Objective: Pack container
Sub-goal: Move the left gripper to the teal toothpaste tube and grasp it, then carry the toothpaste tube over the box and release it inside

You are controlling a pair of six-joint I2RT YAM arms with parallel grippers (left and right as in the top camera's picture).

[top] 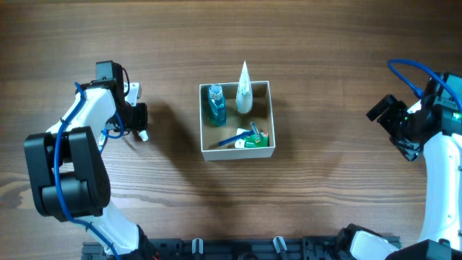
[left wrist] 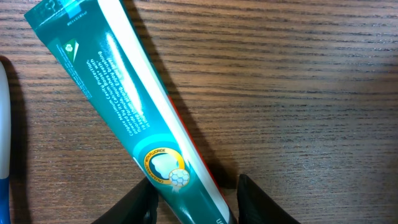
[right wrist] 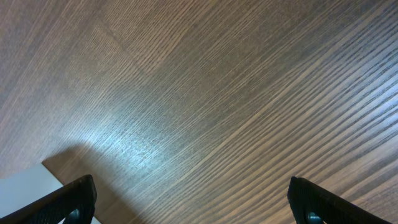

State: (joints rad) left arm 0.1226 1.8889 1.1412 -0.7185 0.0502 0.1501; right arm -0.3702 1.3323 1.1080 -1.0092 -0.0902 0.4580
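The container [top: 268, 119], a square white-walled box with a tan inside, sits mid-table. It holds a blue bottle [top: 216, 105], a white tube [top: 244, 90] leaning on its far wall, a blue toothbrush [top: 234, 138] and a green packet [top: 254, 139]. My left gripper [top: 138, 119] is low over the table at the left, well apart from the box. In the left wrist view its fingers [left wrist: 196, 202] are closing around a teal toothpaste tube [left wrist: 124, 99] that lies slanted on the wood. The tube's white cap [top: 144, 135] shows overhead. My right gripper [top: 390, 115] is open and empty at the far right.
A white and blue item [left wrist: 4, 137] shows at the left edge of the left wrist view, beside the tube. A white corner [right wrist: 25, 186] shows at the bottom left of the right wrist view. The table is dark wood.
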